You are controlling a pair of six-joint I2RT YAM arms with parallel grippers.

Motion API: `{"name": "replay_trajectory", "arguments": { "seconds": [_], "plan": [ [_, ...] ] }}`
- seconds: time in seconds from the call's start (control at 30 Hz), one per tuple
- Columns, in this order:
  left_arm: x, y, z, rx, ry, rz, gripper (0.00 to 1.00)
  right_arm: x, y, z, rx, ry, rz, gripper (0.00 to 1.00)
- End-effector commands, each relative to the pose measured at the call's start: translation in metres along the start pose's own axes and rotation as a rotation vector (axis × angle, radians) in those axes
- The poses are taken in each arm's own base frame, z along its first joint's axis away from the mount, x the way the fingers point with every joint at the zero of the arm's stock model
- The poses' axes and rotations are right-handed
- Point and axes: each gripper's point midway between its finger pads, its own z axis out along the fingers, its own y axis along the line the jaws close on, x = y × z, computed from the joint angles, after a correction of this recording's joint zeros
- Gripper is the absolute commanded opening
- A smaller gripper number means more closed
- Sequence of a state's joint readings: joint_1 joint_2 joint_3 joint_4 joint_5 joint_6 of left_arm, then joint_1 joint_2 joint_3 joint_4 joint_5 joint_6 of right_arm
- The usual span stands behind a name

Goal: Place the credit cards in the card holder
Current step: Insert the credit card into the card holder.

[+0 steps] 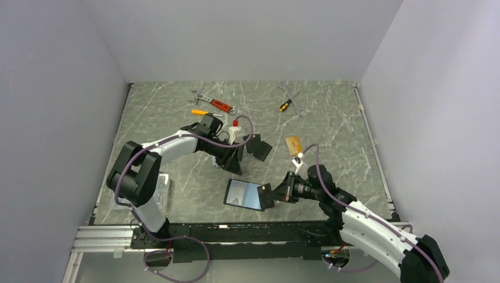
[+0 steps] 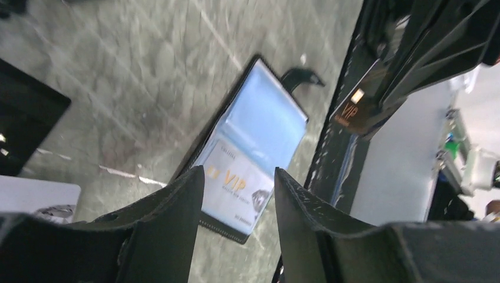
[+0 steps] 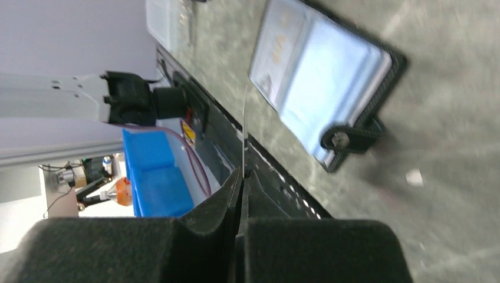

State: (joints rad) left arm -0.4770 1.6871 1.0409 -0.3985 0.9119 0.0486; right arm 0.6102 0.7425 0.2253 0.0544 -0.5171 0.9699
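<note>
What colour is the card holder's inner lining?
Pale blue-grey; the card holder shows best from the left wrist.

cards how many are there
At least 6: silver card in the wallet, black card in the right hand, gold card and two more black cards on the table, pale card beside those. Others maybe hidden.

**One fixed overhead view and two close wrist views, all meeting at the open card holder.**

The whole table is taken in from high above its near edge, looking down and toward the far side. From the left wrist, the scene is viewed low and close between the fingers of the left gripper, facing the near edge. The card holder and the dark card are caught there. From the right wrist, the holder is viewed closely past the right gripper, facing left, with the same card seen edge-on.
</note>
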Motion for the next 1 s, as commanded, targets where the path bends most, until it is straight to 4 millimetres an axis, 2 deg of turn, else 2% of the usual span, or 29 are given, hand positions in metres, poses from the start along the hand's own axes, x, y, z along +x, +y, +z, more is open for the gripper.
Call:
{"name": "replay_trajectory", "arguments": {
  "seconds": [0.0,0.13,0.27,0.5,0.73,0.97],
  "plan": [
    [0.034,0.014,-0.001,-0.07,0.159,0.131,0.52,0.033,-0.033,-0.011,0.138,0.049,0.133,0.0],
    [0.043,0.013,0.002,-0.083,0.206,0.188,0.51,0.046,-0.043,-0.014,0.175,0.092,0.142,0.0],
    [0.049,0.013,0.008,-0.14,0.259,0.252,0.51,0.048,-0.049,-0.011,0.204,0.114,0.139,0.0],
    [0.057,0.027,0.012,-0.24,0.327,0.332,0.5,0.047,-0.054,-0.006,0.217,0.121,0.121,0.0],
    [0.065,0.037,0.015,-0.286,0.37,0.35,0.49,0.043,-0.049,-0.003,0.187,0.105,0.106,0.0],
    [0.068,0.038,0.018,-0.302,0.393,0.367,0.48,0.043,-0.044,-0.004,0.168,0.107,0.094,0.0]
  ]
}}
